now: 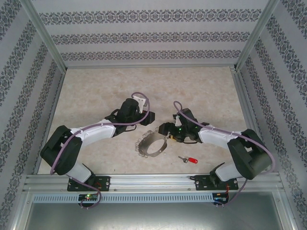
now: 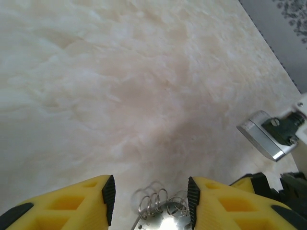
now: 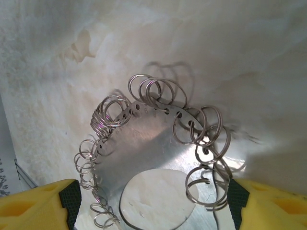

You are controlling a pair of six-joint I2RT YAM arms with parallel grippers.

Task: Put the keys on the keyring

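The keyring (image 1: 152, 145), a grey metal hoop edged with wire loops, sits tilted on the table between the two arms. The key (image 1: 190, 159), red-headed with a short silver blade, lies alone on the table to the ring's right, apart from both grippers. My right gripper (image 1: 164, 128) is at the ring's right end. In the right wrist view it (image 3: 153, 206) stands wide open astride the keyring (image 3: 144, 143), pads close to the outer loops. My left gripper (image 1: 149, 116) is behind the ring, open (image 2: 151, 199), with nothing between its fingers.
Pale marbled tabletop (image 1: 96, 91) spreads behind the arms, fenced by patterned walls and aluminium rails (image 1: 153, 181). A silver part of the right arm (image 2: 266, 134) shows at the right of the left wrist view, close to my left fingers.
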